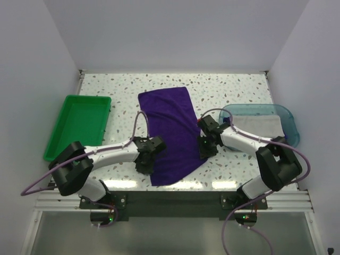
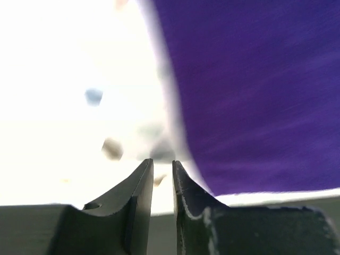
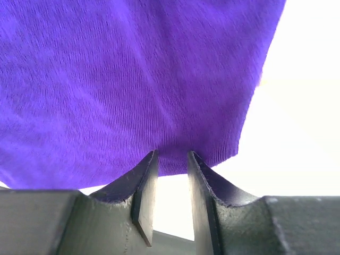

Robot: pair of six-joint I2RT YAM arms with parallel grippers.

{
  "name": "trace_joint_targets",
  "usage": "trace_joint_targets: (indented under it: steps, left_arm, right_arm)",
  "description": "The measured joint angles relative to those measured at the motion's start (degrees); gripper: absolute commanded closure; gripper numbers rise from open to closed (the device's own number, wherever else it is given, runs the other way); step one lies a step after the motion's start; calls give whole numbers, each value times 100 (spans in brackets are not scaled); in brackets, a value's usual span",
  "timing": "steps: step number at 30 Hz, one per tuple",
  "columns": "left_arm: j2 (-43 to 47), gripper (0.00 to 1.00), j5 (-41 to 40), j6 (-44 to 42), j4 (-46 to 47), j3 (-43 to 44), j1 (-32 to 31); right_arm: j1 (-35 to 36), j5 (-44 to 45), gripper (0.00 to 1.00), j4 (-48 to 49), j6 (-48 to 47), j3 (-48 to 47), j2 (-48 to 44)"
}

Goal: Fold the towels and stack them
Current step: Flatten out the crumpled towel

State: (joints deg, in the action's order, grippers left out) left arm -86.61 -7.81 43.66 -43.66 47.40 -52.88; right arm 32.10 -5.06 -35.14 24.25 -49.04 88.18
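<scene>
My left gripper [image 2: 162,161] has its two fingers close together with only a thin gap, and I see nothing in that gap. It sits low over the speckled table [image 1: 122,85], and the purple towel [image 2: 255,95] starts just beside its right finger. My right gripper [image 3: 172,153] has a thin gap too. The towel's edge comes right up to its tips, but I cannot tell if it has pinched the cloth. The towel lies flat between my two grippers, one at each side of its near end, so neither arm is nearer. Its long way runs from me toward the far wall, leaning a little left at the far end. I think the near end must be lifted and carried away from me to the far end. Far off on my left the green bin [image 1: 87,97] has nothing in it. On my right the teal tray [image 1: 289,114] holds a folded pale towel [image 1: 260,126].
</scene>
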Motion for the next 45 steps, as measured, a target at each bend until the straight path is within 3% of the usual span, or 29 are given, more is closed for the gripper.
trace_joint_targets:
  steps: [3,6,8,11,15,19,26,34,39,45]
  left_arm:
    - [581,67,166,267,-455,-337,2]
    - [1027,54,249,415,-754,-334,57]
    - [1141,43,236,468,-885,-116,199]
    - [1119,36,131,352,-868,474,535]
    - [748,36,-151,-63,-367,1453,1093]
    - [-192,39,-374,-601,389,2216,1392]
    - [-1967,45,-380,-1342,1169,2933,1674]
    - [-2345,47,-50,-1576,1316,2588,1725]
    - [-1823,47,229,-1552,1705,1829,1722]
    - [-778,44,835,-1294,1685,623,1517]
  right_arm:
    - [-4,-55,64,-369,20,157,-369]
    - [-9,-92,64,-682,-7,138,-734]
    - [-9,-92,63,-857,-85,-42,-841]
    - [-9,-57,61,-892,-299,-636,-789]
    - [-13,13,60,-614,-551,-1659,-302]
    - [-13,203,60,-186,-688,-2444,579]
    - [-20,595,60,168,-769,-2938,1980]
    - [-24,745,60,302,-684,-2428,2159]
    - [157,739,58,492,-542,-1537,1493]
    - [1121,654,56,157,-111,-382,463]
